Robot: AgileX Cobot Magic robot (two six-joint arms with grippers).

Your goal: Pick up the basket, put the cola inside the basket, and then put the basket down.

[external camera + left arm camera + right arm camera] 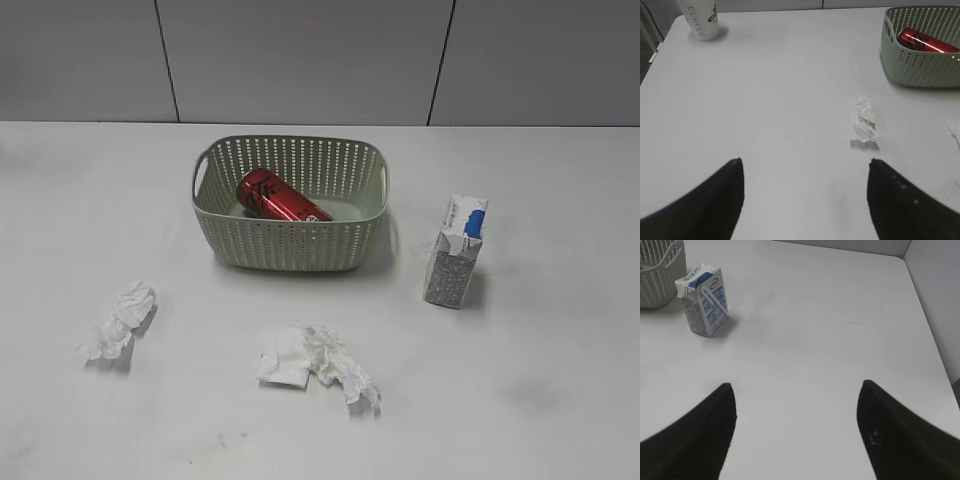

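Observation:
The pale sage-green basket point(290, 245) stands on the white table at mid back. The red cola can point(280, 197) lies on its side inside it. Both also show in the left wrist view: the basket point(920, 65) at the top right with the cola point(926, 41) in it. A corner of the basket point(657, 280) shows in the right wrist view. My left gripper point(805, 165) is open and empty over bare table, well short of the basket. My right gripper point(796, 390) is open and empty over bare table. Neither gripper shows in the exterior view.
A white-grey-blue small carton point(456, 252) stands right of the basket, also in the right wrist view point(704, 299). Crumpled tissues lie front left point(120, 322) and front middle point(318, 362); one shows in the left wrist view point(864, 120). A white cup point(701, 19) stands far left.

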